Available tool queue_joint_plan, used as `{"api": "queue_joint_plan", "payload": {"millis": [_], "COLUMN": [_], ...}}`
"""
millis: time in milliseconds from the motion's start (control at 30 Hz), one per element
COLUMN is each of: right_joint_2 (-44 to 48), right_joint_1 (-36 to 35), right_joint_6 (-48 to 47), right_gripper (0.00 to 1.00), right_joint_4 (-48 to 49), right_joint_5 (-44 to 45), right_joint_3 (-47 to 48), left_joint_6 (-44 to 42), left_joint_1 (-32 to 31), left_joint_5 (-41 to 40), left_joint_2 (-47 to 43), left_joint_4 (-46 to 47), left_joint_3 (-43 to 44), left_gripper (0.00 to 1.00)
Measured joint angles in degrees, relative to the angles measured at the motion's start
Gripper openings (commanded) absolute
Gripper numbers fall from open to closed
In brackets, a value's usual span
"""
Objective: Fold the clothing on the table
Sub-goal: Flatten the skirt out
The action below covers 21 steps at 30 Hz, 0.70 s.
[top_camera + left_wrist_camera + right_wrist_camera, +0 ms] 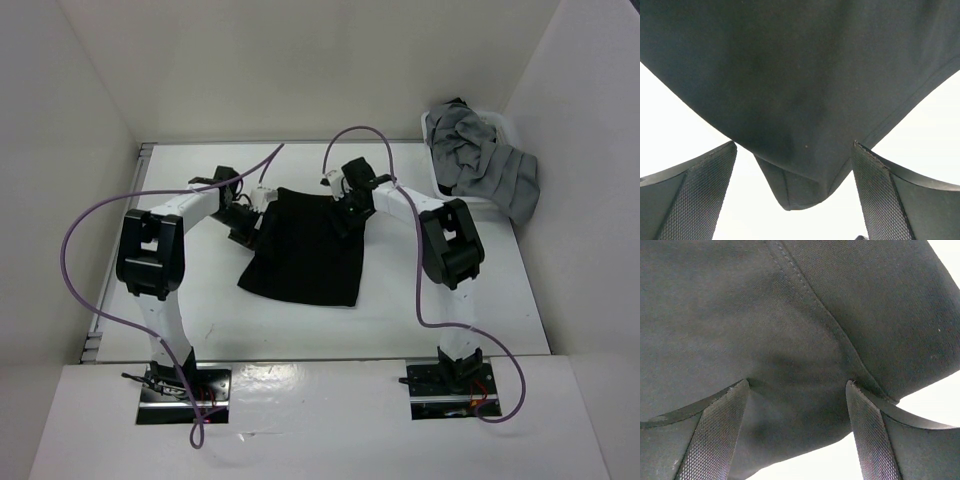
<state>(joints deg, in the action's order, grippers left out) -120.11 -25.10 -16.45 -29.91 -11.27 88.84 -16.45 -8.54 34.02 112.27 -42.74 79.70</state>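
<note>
The black clothing (305,250) lies spread on the white table (200,310), between both arms. My left gripper (256,220) is near the garment's front left corner, and my right gripper (345,214) is over its far right part. In the left wrist view, a hemmed corner of the clothing (795,185) points down between the left gripper's (794,145) wide-open fingers (695,195), touching neither. In the right wrist view, the right gripper (797,382) is open, and the clothing (790,315) with a stitched seam runs under and between its fingers (870,435).
A white basket (505,128) holding a heap of grey garments (480,160) stands at the back right, with some fabric hanging over its side. White walls close in the table. A metal rail (95,340) runs along the left edge. Purple cables loop over both arms.
</note>
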Motion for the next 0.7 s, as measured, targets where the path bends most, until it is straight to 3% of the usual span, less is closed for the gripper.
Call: {"api": "queue_joint_plan", "payload": {"millis": [700], "right_joint_2": [-8.8], "right_joint_1": [3.9], "right_joint_6": [0.3], "right_gripper": [0.83], "right_joint_4": [2.4], "right_joint_5": [5.1], "right_joint_3": [11.5], "left_joint_6": [-3.2], "left_joint_1": [0.0], "left_joint_5": [3.6], "left_joint_2": [0.0], "left_joint_4": [-9.6], "left_joint_3": [-0.1], "left_gripper": [1.00]}}
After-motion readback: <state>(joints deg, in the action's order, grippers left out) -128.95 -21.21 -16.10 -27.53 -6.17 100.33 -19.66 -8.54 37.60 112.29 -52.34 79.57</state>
